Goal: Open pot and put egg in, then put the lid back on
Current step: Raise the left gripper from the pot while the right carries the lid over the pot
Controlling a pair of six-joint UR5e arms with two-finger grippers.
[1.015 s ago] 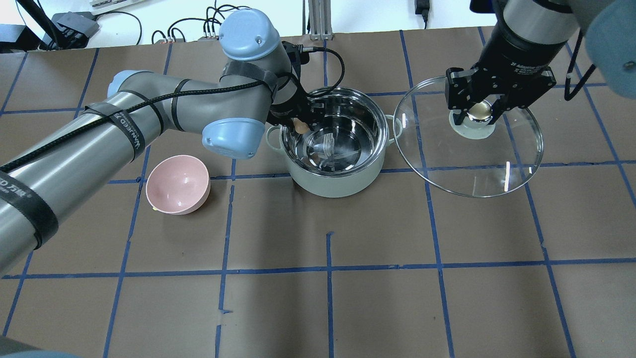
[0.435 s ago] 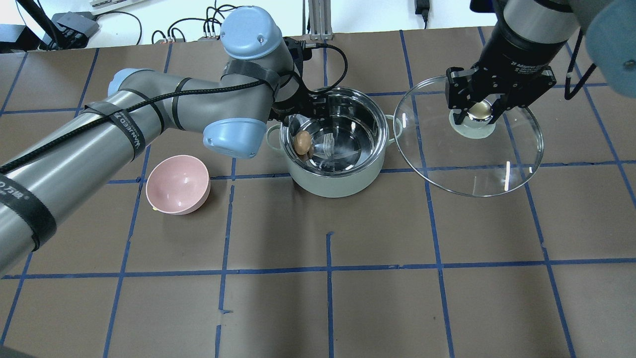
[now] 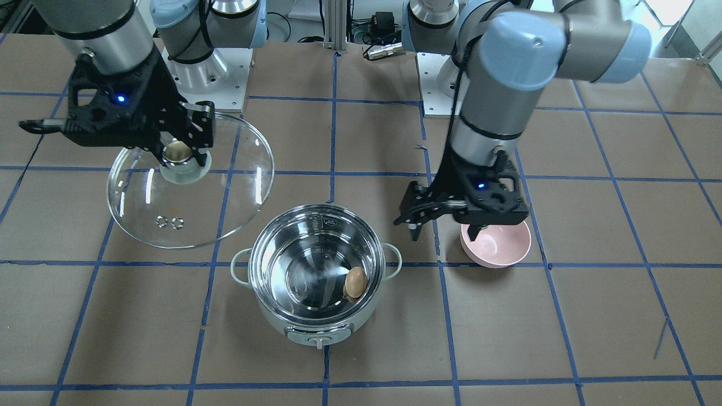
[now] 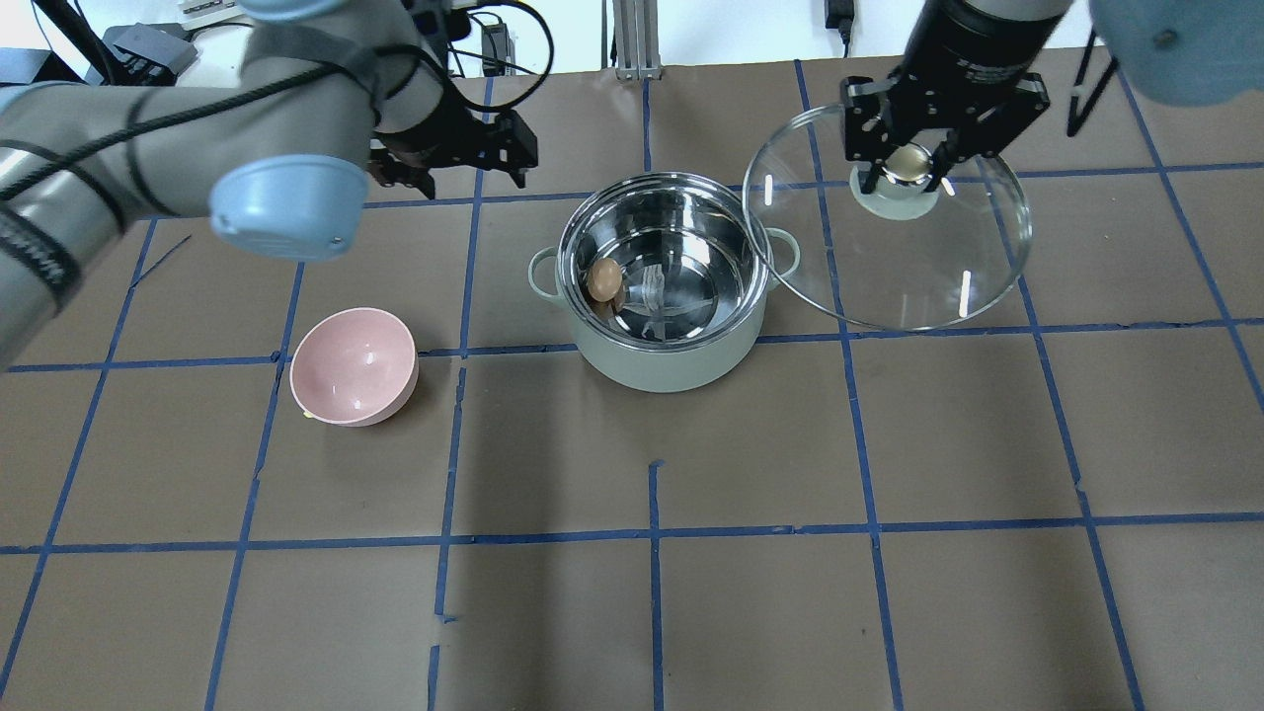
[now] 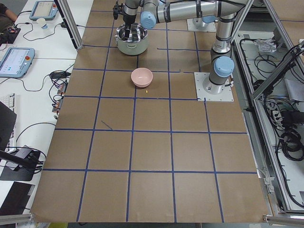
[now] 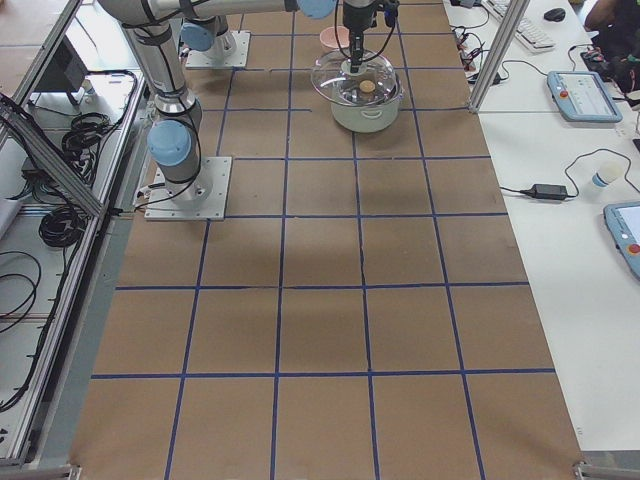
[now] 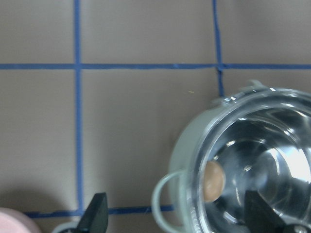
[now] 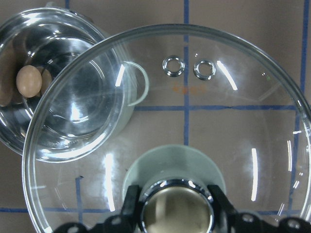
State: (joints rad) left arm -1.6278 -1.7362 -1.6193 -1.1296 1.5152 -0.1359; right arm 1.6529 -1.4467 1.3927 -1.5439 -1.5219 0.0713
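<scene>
The mint-green pot (image 4: 671,367) stands open at the table's middle, also in the front view (image 3: 293,334). The tan egg (image 4: 604,279) lies inside it against the left wall, and shows in the front (image 3: 355,282), left wrist (image 7: 213,181) and right wrist (image 8: 28,81) views. My right gripper (image 4: 908,170) is shut on the cream knob of the glass lid (image 4: 918,272) and holds it in the air right of the pot, its edge overlapping the pot's right rim. My left gripper (image 4: 474,183) is open and empty, raised behind and left of the pot.
A pink bowl (image 4: 354,365) sits on the table left of the pot, under my left gripper (image 3: 448,231) in the front view. Brown paper with blue tape lines covers the table. Cables lie beyond the far edge.
My left gripper let the egg go inside the pot, then rose out and moved back to the left. My right gripper carried the lid a little left, toward the pot.
</scene>
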